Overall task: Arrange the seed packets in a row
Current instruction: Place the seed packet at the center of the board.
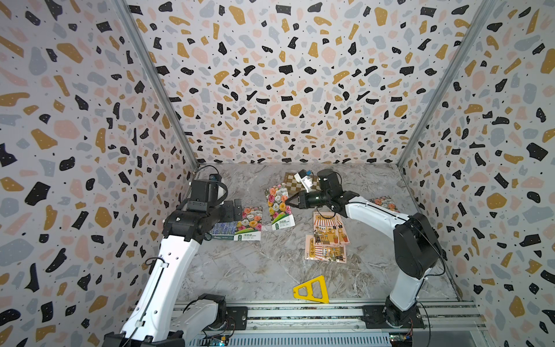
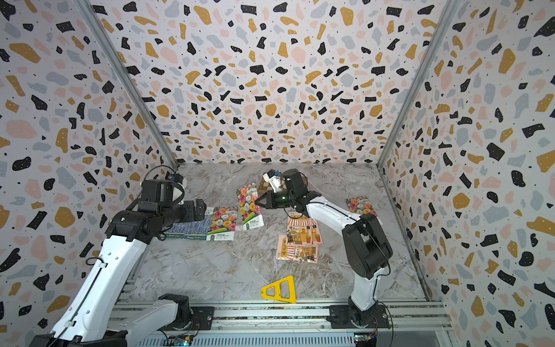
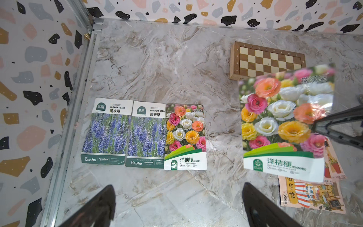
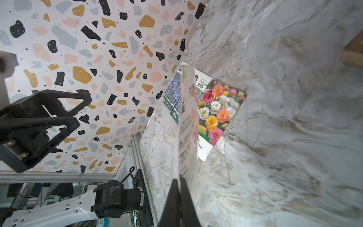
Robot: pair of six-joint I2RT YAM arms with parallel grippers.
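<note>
The left gripper (image 3: 177,185) is kept wide open, and nothing is held in it. Just in front of it, a lavender packet (image 3: 107,133), a second lavender packet (image 3: 146,135) and a flower packet (image 3: 185,137) are laid side by side, touching. Another flower packet (image 1: 276,210) is pinched by its edge in the tightly closed right gripper (image 1: 290,202) and held off the table. Below that gripper, two pink shop packets (image 1: 329,228) are laid overlapping.

Lavender packets (image 3: 107,131), flower packet (image 3: 184,137) in row, second flower packet (image 3: 282,121) aloft
</note>
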